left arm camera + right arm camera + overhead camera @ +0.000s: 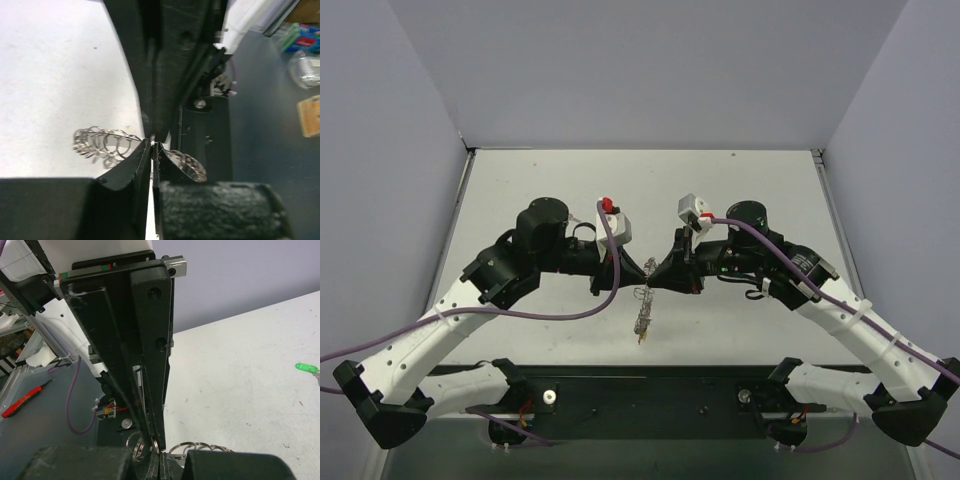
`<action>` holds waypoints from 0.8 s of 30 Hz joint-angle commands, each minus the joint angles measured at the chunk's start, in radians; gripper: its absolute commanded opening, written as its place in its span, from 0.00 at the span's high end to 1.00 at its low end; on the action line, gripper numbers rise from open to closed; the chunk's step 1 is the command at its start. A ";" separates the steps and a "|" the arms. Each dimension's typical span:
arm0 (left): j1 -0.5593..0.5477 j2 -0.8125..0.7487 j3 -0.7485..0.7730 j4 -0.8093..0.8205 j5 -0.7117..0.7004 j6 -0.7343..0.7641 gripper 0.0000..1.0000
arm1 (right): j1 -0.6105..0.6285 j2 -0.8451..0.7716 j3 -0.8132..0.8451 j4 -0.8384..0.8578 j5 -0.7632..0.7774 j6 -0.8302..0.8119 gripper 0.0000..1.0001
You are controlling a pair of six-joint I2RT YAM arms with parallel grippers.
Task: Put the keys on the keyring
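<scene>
Keyring (107,145): held mid-table, strung between your two arms.
Left gripper (152,144): jaws drawn together on a strand of the coil.
Right gripper (159,451): jaws together, ring loops caught at the tips.
Risk: thin wire in two opposing pinches. Pull apart and you stretch the coil or lose a grip.
Green key (303,367): lies well apart on the table (240,390). Fetching it frees one hand, so the ring may swing.

Right fingers (100,462) pressed together at bottom of frame, pinching the coils of the silvery keyring (190,446) at their tips. Left fingers (150,340) reach down from above, narrow tips at the same coils. White table (240,380) on the right, with a green key (303,367) lying at the frame's right edge.
</scene>
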 commanded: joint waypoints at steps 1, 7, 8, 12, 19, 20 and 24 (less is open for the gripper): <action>-0.003 0.007 0.045 -0.025 -0.018 0.029 0.96 | 0.010 -0.020 0.045 0.084 -0.040 -0.010 1.00; -0.006 0.007 0.029 -0.012 -0.039 0.029 1.00 | 0.012 -0.025 0.040 0.087 -0.021 -0.010 1.00; -0.006 0.002 0.019 -0.002 -0.045 0.029 1.00 | 0.012 -0.031 0.037 0.090 -0.010 -0.010 1.00; -0.006 -0.068 -0.082 0.180 -0.074 -0.009 1.00 | 0.003 -0.103 -0.021 0.197 0.196 0.055 0.79; -0.005 -0.215 -0.346 0.619 -0.088 -0.136 1.00 | -0.057 -0.267 -0.167 0.438 0.292 0.151 0.31; -0.005 -0.232 -0.393 0.665 -0.082 -0.147 1.00 | -0.059 -0.266 -0.164 0.438 0.281 0.152 0.28; -0.005 -0.252 -0.491 0.944 -0.050 -0.250 1.00 | -0.062 -0.244 -0.153 0.426 0.215 0.158 0.18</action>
